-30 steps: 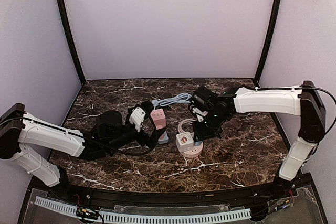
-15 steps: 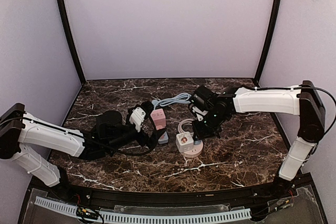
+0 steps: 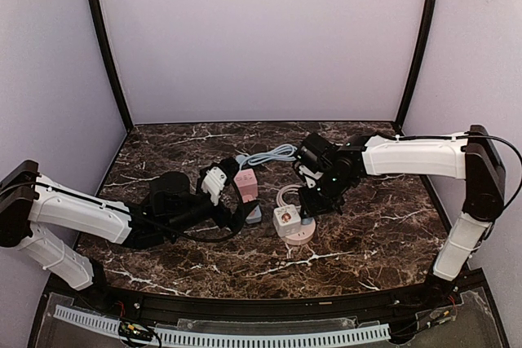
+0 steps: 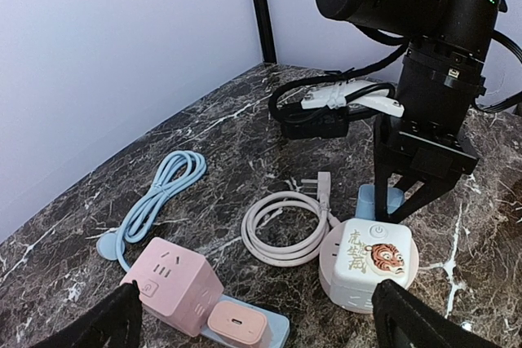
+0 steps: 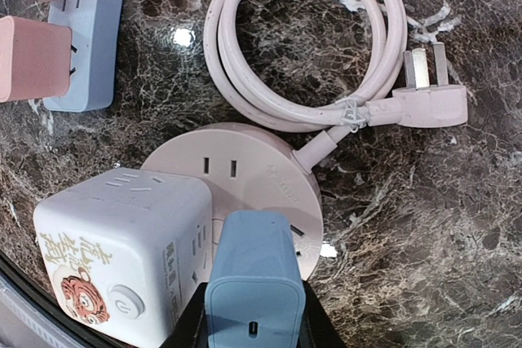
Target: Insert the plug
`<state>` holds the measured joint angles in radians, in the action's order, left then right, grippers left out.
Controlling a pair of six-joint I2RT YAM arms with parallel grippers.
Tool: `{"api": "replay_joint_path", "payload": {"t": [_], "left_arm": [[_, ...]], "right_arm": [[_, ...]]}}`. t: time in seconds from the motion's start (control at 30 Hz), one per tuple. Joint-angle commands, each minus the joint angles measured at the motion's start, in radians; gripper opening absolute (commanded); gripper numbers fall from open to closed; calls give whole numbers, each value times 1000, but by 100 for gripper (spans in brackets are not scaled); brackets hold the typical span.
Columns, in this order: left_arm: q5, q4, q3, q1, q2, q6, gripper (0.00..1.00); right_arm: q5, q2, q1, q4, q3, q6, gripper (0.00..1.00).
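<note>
My right gripper (image 3: 308,211) is shut on a light blue charger plug (image 5: 253,283), holding it upright over the round pink socket base (image 5: 261,177), right beside the white tiger cube (image 5: 122,242) that stands on that base. The plug's prongs are hidden. In the left wrist view the blue plug (image 4: 379,200) shows between the right fingers (image 4: 424,160), behind the white cube (image 4: 371,262). My left gripper (image 4: 261,336) is open and empty, well above the table just in front of the pink cube socket (image 4: 171,283).
A pink charger (image 4: 236,323) sits in a pale blue strip next to the pink cube. The base's white cord (image 5: 302,38) lies coiled, its three-pin plug (image 5: 428,99) loose on the marble. A light blue cable (image 4: 159,193) lies behind the pink cube.
</note>
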<state>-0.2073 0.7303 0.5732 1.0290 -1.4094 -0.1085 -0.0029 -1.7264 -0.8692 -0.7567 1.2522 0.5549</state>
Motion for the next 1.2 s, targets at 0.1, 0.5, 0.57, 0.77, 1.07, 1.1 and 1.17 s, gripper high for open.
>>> {"api": "replay_joint_path", "payload": {"t": [0.1, 0.5, 0.57, 0.77, 1.07, 1.1, 1.17], "left_arm": [[21, -19, -9, -6, 21, -5, 99], [27, -20, -7, -5, 18, -8, 99], [27, -20, -7, -5, 19, -8, 99], [22, -22, -8, -6, 19, -13, 99], [19, -24, -9, -6, 23, -15, 99], [19, -25, -9, -5, 23, -15, 99], [19, -26, -8, -5, 25, -15, 99]], "right_arm": [[7, -4, 8, -50, -17, -1, 0], [9, -4, 21, -82, -1, -8, 0], [16, -10, 21, -84, 0, -7, 0], [29, -29, 19, -84, -6, -10, 0], [95, -70, -11, -93, 2, 12, 0], [101, -75, -14, -96, 5, 15, 0], [113, -85, -21, -102, 6, 21, 0]]}}
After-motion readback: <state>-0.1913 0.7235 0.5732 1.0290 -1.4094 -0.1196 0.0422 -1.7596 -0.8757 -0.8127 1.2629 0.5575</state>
